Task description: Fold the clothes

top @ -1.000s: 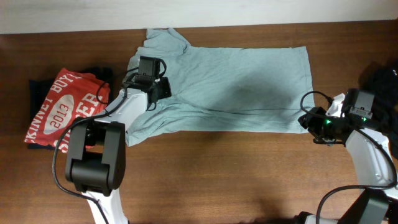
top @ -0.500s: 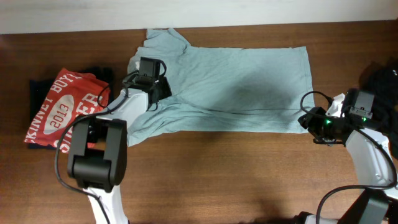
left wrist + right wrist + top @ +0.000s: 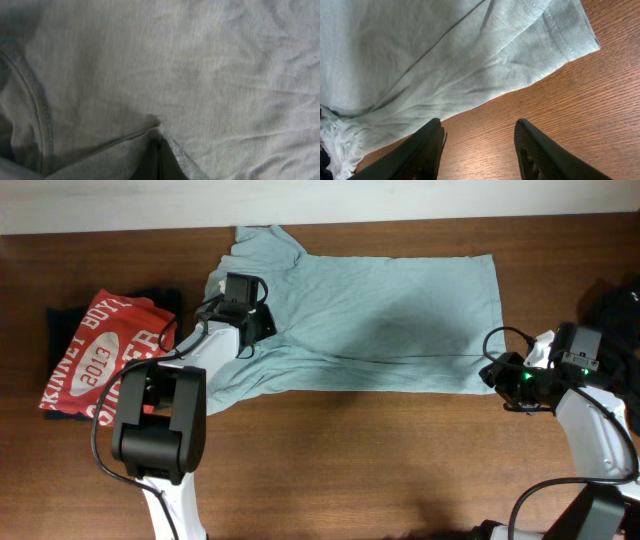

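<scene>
The pale grey-blue t-shirt [image 3: 380,315] lies spread flat along the far edge of the desk [image 3: 350,460]. Its sleeves point toward the left end and its straight hem toward the right. The left gripper [image 3: 262,322] is down on the shirt near the shoulder. In the left wrist view its dark fingers [image 3: 159,161] are pressed together, pinching a small ridge of the thin fabric where a stitched edge bunches up at the tips. The right gripper [image 3: 497,372] sits just off the shirt's near right corner. Its fingers [image 3: 432,145] are spread apart over bare wood, with nothing between them and the hemmed corner lying just ahead. At the desk's left edge a red t-shirt [image 3: 100,355] with white lettering rests on a black garment [image 3: 60,320].
</scene>
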Motion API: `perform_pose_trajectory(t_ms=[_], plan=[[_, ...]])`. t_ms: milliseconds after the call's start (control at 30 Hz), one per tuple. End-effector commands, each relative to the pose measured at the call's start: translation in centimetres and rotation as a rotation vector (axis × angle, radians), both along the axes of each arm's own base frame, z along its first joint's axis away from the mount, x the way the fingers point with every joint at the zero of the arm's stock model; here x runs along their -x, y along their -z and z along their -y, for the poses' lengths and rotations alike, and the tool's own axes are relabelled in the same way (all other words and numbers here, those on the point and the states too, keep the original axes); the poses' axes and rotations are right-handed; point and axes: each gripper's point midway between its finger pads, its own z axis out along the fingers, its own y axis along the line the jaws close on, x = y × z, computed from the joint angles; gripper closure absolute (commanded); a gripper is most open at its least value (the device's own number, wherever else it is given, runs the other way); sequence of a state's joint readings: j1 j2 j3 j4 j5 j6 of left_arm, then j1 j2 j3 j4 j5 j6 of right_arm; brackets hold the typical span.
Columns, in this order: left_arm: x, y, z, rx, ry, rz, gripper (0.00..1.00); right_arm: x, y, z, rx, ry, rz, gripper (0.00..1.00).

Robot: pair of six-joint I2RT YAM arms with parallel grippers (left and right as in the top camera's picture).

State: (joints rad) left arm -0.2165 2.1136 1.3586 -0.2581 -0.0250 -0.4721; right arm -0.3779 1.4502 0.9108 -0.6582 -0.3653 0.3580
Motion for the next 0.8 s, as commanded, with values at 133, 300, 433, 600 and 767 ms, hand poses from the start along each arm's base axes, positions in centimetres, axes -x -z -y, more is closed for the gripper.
perform_pose_trajectory(t_ms=[133, 300, 433, 600, 767], plan=[[-1.3, -1.5, 0.5, 0.0, 0.036, -0.004, 0.99, -0.4, -0.6, -0.2, 0.004, -0.022, 0.02, 0.5], [-2.0, -2.8, 0.8, -0.003, 0.049, 0.008, 1.0, -0.4, -0.6, -0.2, 0.004, -0.022, 0.02, 0.5], [-2.0, -2.9, 1.2, -0.015, 0.063, 0.013, 1.0, -0.4, -0.6, -0.2, 0.005, -0.022, 0.02, 0.5], [-0.9, -2.0, 0.6, -0.003, -0.005, -0.047, 0.95, -0.4, -0.6, -0.2, 0.005, -0.022, 0.02, 0.5], [-0.6, -1.0, 0.6, -0.006, -0.003, -0.071, 0.79, -0.4, -0.6, -0.2, 0.004, -0.022, 0.02, 0.5]])
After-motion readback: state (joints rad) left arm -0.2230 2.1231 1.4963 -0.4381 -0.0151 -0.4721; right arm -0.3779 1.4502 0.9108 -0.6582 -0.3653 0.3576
